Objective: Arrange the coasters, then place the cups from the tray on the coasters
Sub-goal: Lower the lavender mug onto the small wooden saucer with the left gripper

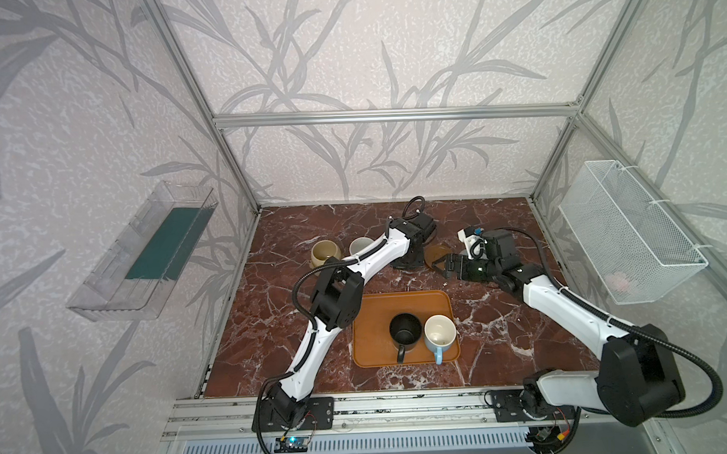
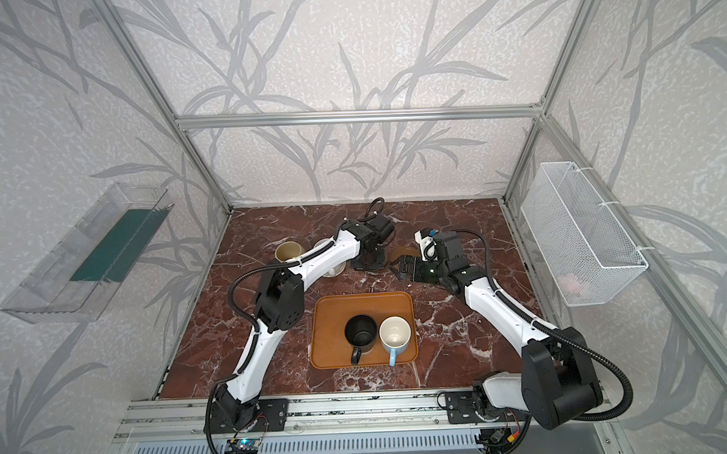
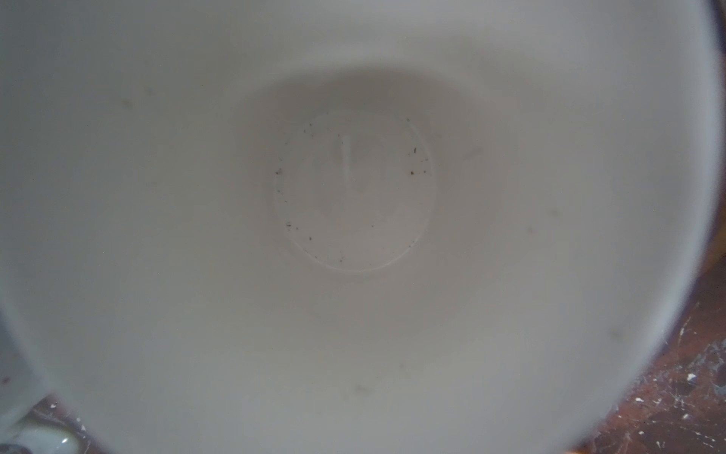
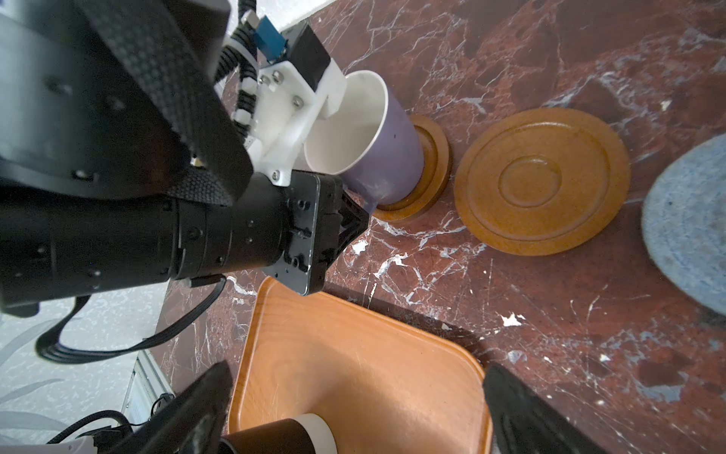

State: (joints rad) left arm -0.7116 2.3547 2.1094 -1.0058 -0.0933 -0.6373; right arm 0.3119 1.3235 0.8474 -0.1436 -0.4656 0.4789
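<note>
Jaws of the left gripper (image 4: 353,218) were nearly closed, pinched at the handle side of the lavender cup (image 4: 393,157), low by its foot; the handle itself was mostly hidden behind the fingers. That cup stood on a brown wooden coaster (image 4: 434,169) toward the far middle of the marble table (image 1: 273,322). The left wrist view was filled by the lavender cup (image 3: 353,196), its white inside speckled with a few dark crumbs. Just beside it, not touching, lay a second wooden coaster (image 4: 542,181), bare. Beyond that was the grey-blue coaster (image 4: 691,220), also bare and partly cut off by the frame. The right gripper (image 1: 439,268) had its jaws spread wide with nothing between them, near the second wooden coaster and pointing toward the left arm. In the right wrist view its two fingers framed a corner of the tray (image 4: 314,334). The tray lay at the near middle of the table in both top views. The black cup (image 1: 405,328) and the light blue cup (image 1: 440,333) stood upright on it, close together, handles toward the near edge. The beige cup (image 1: 324,254) and the white cup (image 1: 360,245) stood side by side at the far left, off the tray; what lay under them was mostly hidden by the left arm.
</note>
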